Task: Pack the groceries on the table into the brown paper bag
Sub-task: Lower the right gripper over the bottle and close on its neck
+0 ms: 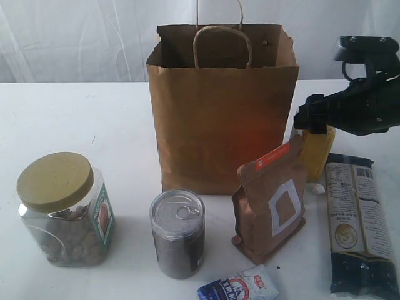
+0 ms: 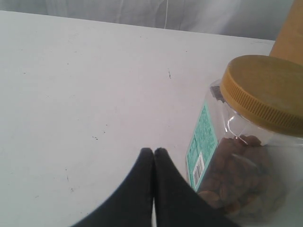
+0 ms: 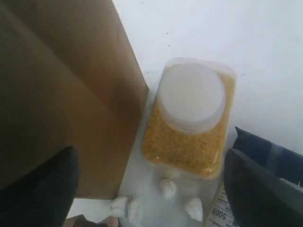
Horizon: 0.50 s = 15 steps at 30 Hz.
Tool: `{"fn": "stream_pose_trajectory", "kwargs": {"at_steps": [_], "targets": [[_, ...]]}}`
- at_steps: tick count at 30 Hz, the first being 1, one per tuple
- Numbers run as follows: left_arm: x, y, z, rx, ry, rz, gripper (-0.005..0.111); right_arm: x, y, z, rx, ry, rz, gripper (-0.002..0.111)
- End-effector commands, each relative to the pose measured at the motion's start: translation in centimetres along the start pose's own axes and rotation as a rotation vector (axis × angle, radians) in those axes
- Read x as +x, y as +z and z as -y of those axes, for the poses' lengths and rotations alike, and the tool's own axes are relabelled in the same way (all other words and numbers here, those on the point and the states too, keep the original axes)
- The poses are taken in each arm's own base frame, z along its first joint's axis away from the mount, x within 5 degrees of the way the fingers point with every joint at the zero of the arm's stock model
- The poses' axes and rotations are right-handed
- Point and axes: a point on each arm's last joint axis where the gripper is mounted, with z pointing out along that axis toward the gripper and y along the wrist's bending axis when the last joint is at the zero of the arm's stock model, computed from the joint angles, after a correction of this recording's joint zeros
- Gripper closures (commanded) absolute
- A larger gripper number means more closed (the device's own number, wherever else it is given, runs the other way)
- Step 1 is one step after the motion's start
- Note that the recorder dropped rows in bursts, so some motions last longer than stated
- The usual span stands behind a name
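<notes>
The brown paper bag [image 1: 222, 106] stands upright and open at the middle back of the table [image 1: 75, 119]. In front stand the clear jar with tan lid [image 1: 62, 209], the dark pull-tab can [image 1: 178, 232] and the brown window pouch [image 1: 272, 200]. The small blue-white packet [image 1: 240, 287] lies at the front edge, the long dark packet [image 1: 361, 225] at the right. My right gripper [image 1: 310, 119] hovers open above the bottle of yellow grains, beside the bag [image 3: 61, 94], its fingers apart on either side. My left gripper [image 2: 154, 152] is shut and empty, next to the jar [image 2: 246, 142].
Small white pebble-like bits [image 3: 165, 187] lie by the bottle's base. The long dark packet [image 3: 279, 156] sits close to my right finger. The bag's wall is just beside the bottle. White curtain hangs behind the table.
</notes>
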Motion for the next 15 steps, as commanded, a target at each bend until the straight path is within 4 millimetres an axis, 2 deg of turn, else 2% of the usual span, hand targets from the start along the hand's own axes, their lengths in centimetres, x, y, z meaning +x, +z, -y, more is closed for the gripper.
{"fn": "stream_pose_trajectory", "kwargs": {"at_steps": [1, 5, 11, 15], "targets": [[0.1, 0.0, 0.0, 0.003, -0.004, 0.0, 0.107, -0.4, 1.4, 0.3, 0.025, -0.019, 0.014, 0.031], [0.1, 0.0, 0.0, 0.003, -0.004, 0.0, 0.107, 0.1, 2.4, 0.5, 0.022, -0.012, -0.022, 0.032], [0.1, 0.0, 0.0, 0.003, -0.004, 0.0, 0.107, 0.1, 2.6, 0.6, 0.032, -0.009, -0.013, 0.048], [0.1, 0.0, 0.0, 0.003, -0.004, 0.0, 0.107, 0.2, 3.0, 0.8, 0.038, -0.006, -0.02, 0.049]]}}
